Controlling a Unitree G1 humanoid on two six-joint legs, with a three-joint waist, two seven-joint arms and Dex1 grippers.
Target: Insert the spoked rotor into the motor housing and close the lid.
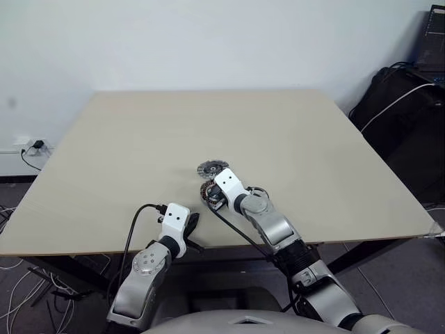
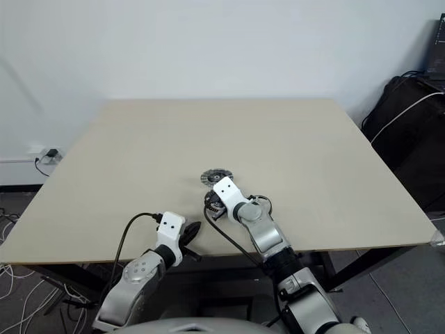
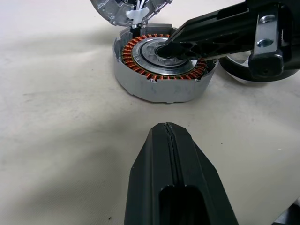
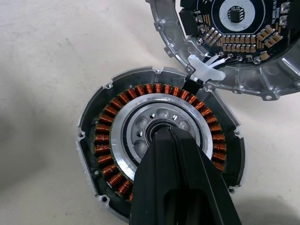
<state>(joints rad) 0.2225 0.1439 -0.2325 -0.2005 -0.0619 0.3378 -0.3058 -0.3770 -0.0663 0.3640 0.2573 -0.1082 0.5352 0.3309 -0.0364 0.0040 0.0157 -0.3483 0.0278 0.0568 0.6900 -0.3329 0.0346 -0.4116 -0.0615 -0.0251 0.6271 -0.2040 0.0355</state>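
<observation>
The motor housing [image 4: 159,140], a round dark shell with a ring of copper windings around a silver centre, lies open on the table near its front edge. My right gripper [image 4: 164,133] is shut, its tips resting at the housing's central hub. The lid [image 1: 212,168], a ribbed silver-grey disc, lies just behind the housing; its inner face with a circuit board [image 4: 234,28] is joined to the housing by white wires. My left gripper [image 3: 166,127] is shut and empty, a short way in front of the housing. A silvery curved rim [image 3: 233,70] beside the housing is mostly hidden; I cannot tell whether it is the spoked rotor.
The beige table [image 1: 278,132] stretches wide behind the parts, and its front edge [image 1: 83,243] is close to both grippers. Black bags [image 1: 400,118] and cables stand off the table's right side. A power strip [image 1: 28,147] lies by the wall at the left.
</observation>
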